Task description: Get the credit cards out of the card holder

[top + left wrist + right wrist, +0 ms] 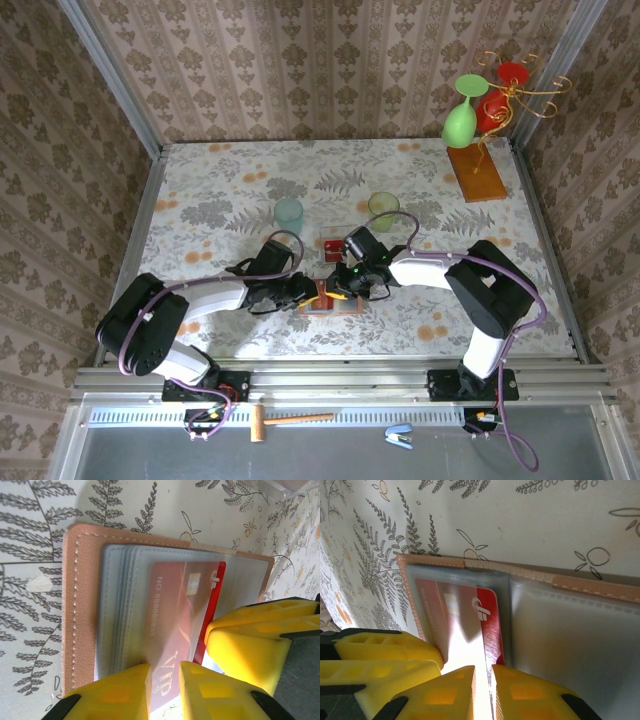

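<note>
A tabletop point(215, 180) under a pale cloth printed with grey ferns and orange blossoms sits in a booth of brown damask wallpaper point(300, 70) with metal corner posts. Low in the middle of the top view, the card holder point(338, 302) lies open on the cloth, tan leather outside and cloudy clear pockets inside. The left pincer point(165, 672) is partly open at a pocket's lower edge, with a red card point(175, 605) marked VIP inside that pocket. The right pincer point(483, 672) is nearly closed, at that red card's bare edge where it sticks out of the pocket. Both meet over the holder. A second red card point(333, 245) lies just above them, between a teal cup point(288, 212) and a green cup point(383, 205). At upper right stands a wire stand point(500, 100) with green and red glasses on a wooden base point(477, 172)
</note>
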`<state>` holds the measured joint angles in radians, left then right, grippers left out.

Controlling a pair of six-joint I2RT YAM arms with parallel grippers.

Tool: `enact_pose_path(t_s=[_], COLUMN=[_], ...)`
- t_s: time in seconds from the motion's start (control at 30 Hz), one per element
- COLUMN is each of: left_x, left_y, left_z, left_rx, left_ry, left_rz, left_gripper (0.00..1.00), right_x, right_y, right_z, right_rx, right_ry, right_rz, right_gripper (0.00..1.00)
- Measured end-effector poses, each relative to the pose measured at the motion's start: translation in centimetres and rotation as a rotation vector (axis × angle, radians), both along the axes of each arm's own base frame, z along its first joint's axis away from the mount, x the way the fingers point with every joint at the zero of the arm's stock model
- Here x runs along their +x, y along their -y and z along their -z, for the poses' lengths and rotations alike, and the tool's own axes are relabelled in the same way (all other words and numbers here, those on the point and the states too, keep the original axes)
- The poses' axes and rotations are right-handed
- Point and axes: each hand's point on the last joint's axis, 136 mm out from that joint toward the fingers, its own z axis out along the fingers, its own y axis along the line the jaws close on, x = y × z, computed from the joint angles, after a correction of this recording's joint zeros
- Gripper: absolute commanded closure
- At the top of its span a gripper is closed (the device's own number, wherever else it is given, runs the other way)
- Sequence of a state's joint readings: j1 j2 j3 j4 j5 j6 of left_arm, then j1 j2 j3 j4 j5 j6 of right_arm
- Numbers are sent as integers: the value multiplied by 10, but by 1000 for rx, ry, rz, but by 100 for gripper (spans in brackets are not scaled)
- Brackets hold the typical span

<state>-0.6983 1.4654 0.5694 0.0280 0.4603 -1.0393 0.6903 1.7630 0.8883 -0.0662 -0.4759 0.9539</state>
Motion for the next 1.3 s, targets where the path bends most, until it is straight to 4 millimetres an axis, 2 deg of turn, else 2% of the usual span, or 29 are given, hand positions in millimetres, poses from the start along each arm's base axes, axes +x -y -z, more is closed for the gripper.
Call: enact_pose_path(t_s=[0.47,1.3], left_x=[0,1], left_y=[0,0], left_z=[0,-1], left_rx=[0,5], left_ry=[0,-5], left_rz=[0,-1], left_gripper=[77,76], right_x=[-1,-1], right_y=[2,8], right_z=[1,2], right_rx=[-23,-75], right_ry=[2,6], right_rz=[-22,-37], right_gripper=[77,75])
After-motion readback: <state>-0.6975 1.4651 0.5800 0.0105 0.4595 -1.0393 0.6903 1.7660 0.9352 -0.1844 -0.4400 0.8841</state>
